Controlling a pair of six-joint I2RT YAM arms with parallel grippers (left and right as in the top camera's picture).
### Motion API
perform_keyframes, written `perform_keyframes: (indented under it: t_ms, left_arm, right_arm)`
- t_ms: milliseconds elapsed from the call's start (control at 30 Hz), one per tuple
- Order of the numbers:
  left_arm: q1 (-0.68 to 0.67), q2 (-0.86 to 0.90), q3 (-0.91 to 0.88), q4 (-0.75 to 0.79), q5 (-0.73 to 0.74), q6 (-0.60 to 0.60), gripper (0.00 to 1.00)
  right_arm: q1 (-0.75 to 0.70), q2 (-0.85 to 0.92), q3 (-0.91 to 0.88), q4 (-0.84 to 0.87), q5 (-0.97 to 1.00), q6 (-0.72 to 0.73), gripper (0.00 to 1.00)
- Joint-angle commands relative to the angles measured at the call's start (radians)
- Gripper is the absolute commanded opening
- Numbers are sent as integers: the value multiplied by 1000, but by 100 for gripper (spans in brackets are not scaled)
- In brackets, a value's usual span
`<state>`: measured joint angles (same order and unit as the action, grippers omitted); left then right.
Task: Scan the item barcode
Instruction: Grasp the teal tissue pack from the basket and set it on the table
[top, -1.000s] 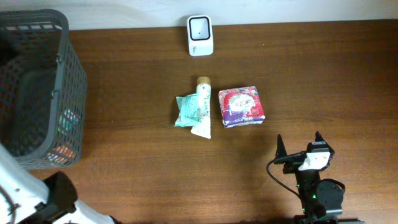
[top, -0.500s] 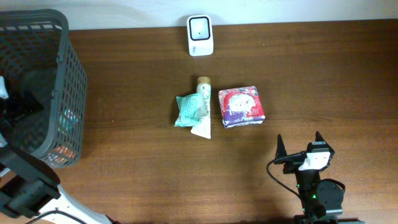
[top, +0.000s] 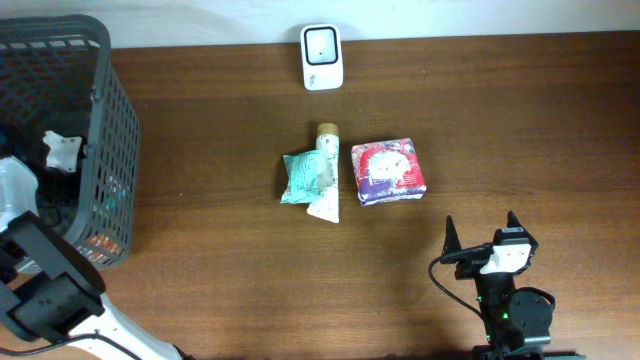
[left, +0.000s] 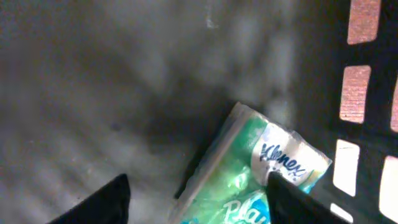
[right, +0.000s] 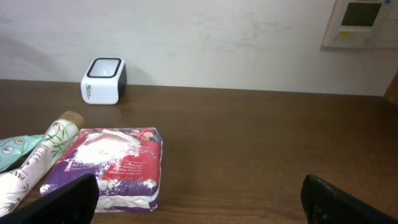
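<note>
The table (top: 220, 260) lay mostly bare, and the dark mesh basket (top: 110, 120) sat on it at the left edge. The left arm reached down into the basket. The left hand (left: 198, 186) was poised low over a green Kleenex pack (left: 261, 155) that lay flat on the basket floor beside the mesh wall. Its fingers stood apart: one overlapped the pack and the other was clear of it, so it looked released, with nothing grasped.

Judged from this, the task was at the pick. The pack had yet to be gripped, lifted over the basket rim and shown to the scanner (top: 322, 57), which stood well right of the basket at the table's far edge.

The basket walls hemmed the hand closely, so the way out was straight up. Right of the basket the wood was open as far as a purple tissue pack (top: 388, 171), a teal packet (top: 300, 178) and a tube (top: 325, 170) lying close together. Farthest from the basket, the right hand (top: 480, 235) waited spread wide and empty.
</note>
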<state>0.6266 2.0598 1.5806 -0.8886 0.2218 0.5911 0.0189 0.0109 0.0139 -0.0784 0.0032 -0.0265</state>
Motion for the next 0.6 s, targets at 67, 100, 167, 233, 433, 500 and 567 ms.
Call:
perform_keyframes:
  t_ms: [67,100,167,233,433,500,567]
  left_arm:
    - [0,59,-34,7,-7,15,50]
    - [0,69,-41,6,-6,15,42]
    - [0,80,-49,3,-5,-9,17]
    - [2,71,-35,0,-6,-58,0]
    - [3,-51,299,-165,-6,-462,0]
    - [3,-121,449,-229,-5,-658,0]
    - [3,-182,528,-244,-5,-741,0]
  right_arm:
    - [-7,-7,-8,-3,9,4,99]
    - [-7,-7,-8,-3,9,4,99]
    - [-7,-7,-8,-3,9,4,99]
    - [-7,-7,-8,-3,9,4,99]
    - [-7,-7,-8,-3,9,4,99]
    - [-7,-7,-8,-3,9,4,99]
    - [-7,-7,-8,-3,9,4,99]
